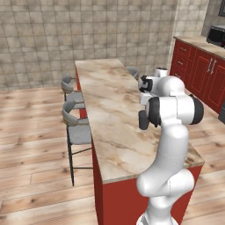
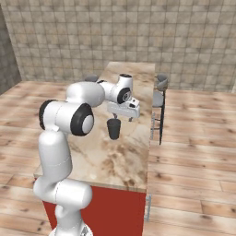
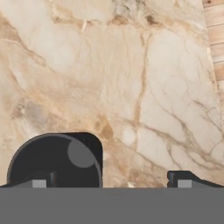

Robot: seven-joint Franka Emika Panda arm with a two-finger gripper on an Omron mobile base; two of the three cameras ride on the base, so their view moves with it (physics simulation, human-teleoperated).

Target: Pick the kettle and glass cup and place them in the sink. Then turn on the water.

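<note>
looking first at the glass cup (image 2: 114, 128), we find it standing upright on the marble island counter (image 2: 120, 159), just under the gripper (image 2: 122, 116), which hangs above it with jaws spread wide and nothing between them. in the hand view the dark round mouth of the cup (image 3: 54, 161) sits under the left finger tip (image 3: 38, 182), not centred between the two tips (so the hand is off to one side of it). we judge the step in hand to be the first pick, the reach for the cup; the next move calls for a small sideways shift to centre the cup, then a descent and a closing.

the right base view gives the cup and the hand in profile. the left base view has the arm (image 1: 169, 132) in front of them, but it offers the stools (image 1: 77, 127) along the island's far side and the red cabinets (image 1: 200, 72) beyond. the hand view alone tells the offset of the cup from the jaws.
</note>
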